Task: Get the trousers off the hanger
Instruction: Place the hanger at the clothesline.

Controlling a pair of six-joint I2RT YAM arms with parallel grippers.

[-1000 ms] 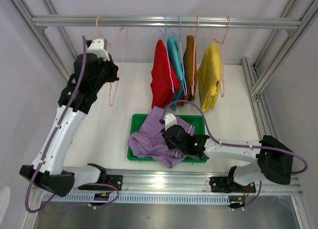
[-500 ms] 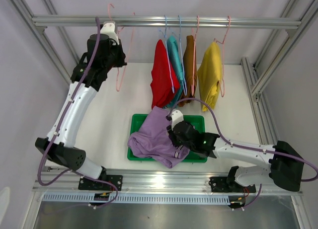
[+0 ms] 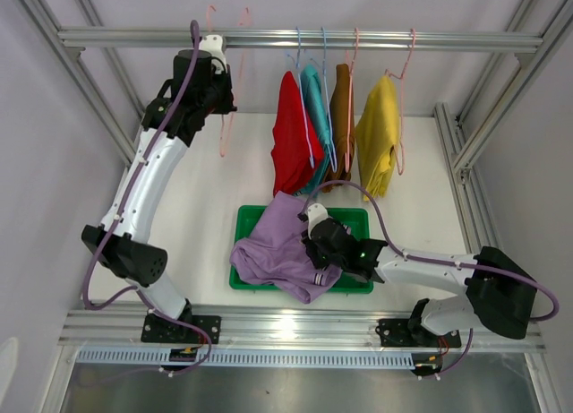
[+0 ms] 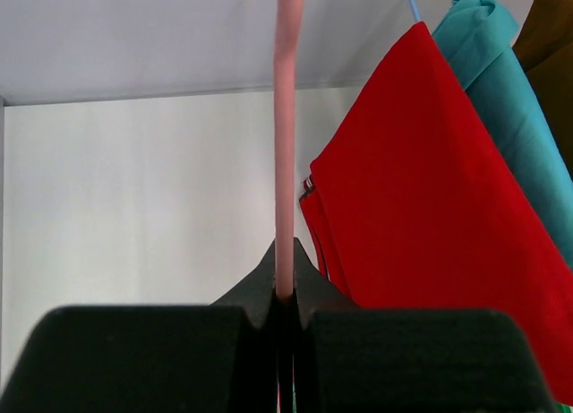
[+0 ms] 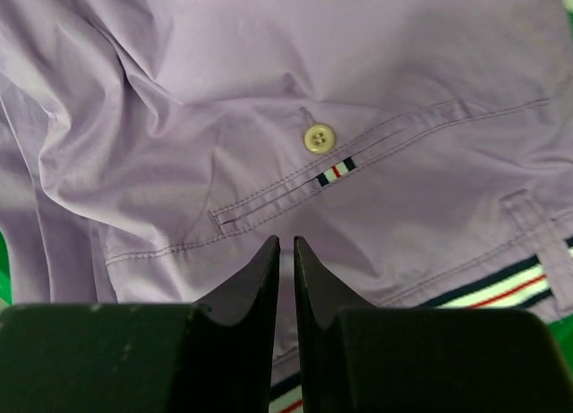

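Tabletop: a white tabletop (image 3: pixel 206 225), matte and plain, with the arm bases along its near edge.
Room: pale, plain wall panels on three sides, with aluminium frame posts (image 3: pixel 488 126) at the corners.
Rail: a silver rail (image 3: pixel 448 41) runs across the back, above the tabletop.
Tray: a green tray (image 3: pixel 354 218) sits on the tabletop near the front, about midway across.
Lilac trousers: the lilac trousers (image 3: pixel 277 247) lie crumpled in the tray and spill over its left and near rims. They are off any hanger.
Hanging trousers: the red trousers (image 3: pixel 291 140), teal trousers (image 3: pixel 315 99), brown trousers (image 3: pixel 342 108) and yellow trousers (image 3: pixel 379 140) hang in a row from thin wire hangers on the rail. The first three are packed close and the yellow pair hangs slightly apart on the right.
Left claw: the left claw (image 4: pixel 285 296) is raised near the rail, left of the red pair. It is pressed together on the wire of a bare pink hanger (image 4: pixel 285 162).
Right claw: the right claw (image 5: pixel 285 243) is low over the lilac cloth by its button and striped tab. Its tips are almost together with only a thin slit between them, and no fold can be seen caught in the slit.
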